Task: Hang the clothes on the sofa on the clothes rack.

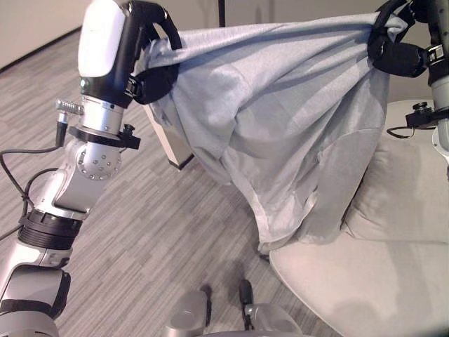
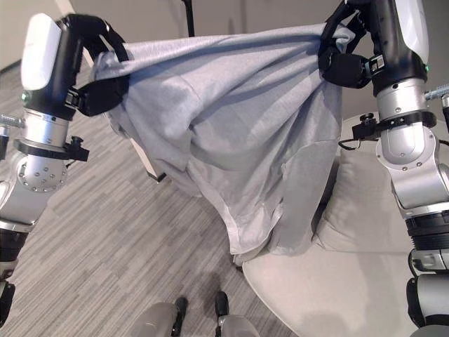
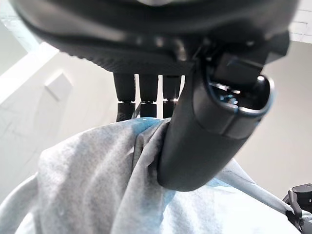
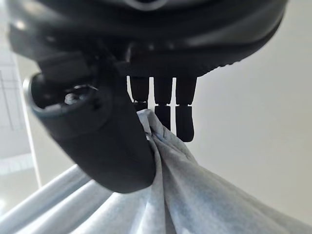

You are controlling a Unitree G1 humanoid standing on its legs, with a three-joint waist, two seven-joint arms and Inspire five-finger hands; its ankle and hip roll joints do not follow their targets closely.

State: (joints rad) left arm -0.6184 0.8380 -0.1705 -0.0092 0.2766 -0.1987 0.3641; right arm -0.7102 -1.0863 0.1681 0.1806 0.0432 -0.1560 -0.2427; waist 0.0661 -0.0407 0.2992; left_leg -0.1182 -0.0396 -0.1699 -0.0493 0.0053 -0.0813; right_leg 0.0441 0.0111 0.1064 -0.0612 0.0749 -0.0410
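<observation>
A light grey garment point(image 1: 280, 133) hangs stretched between my two raised hands, its lower edge drooping just above the sofa point(image 1: 365, 281). My left hand point(image 1: 151, 70) is shut on its left top corner; the thumb point(image 3: 195, 136) pinches the cloth point(image 3: 97, 180) against the fingers. At the upper right, my right hand point(image 2: 344, 60) is shut on the other top corner, with the thumb point(image 4: 107, 141) pressing cloth point(image 4: 195, 195) to the fingers. A dark pole of the clothes rack point(image 2: 189, 17) rises behind the garment's top edge.
The cream sofa seat and a back cushion point(image 1: 407, 196) fill the lower right. A white board or base point(image 1: 172, 144) stands on the grey striped floor point(image 1: 161, 217) behind the garment, partly hidden by it. A pale wall runs along the back.
</observation>
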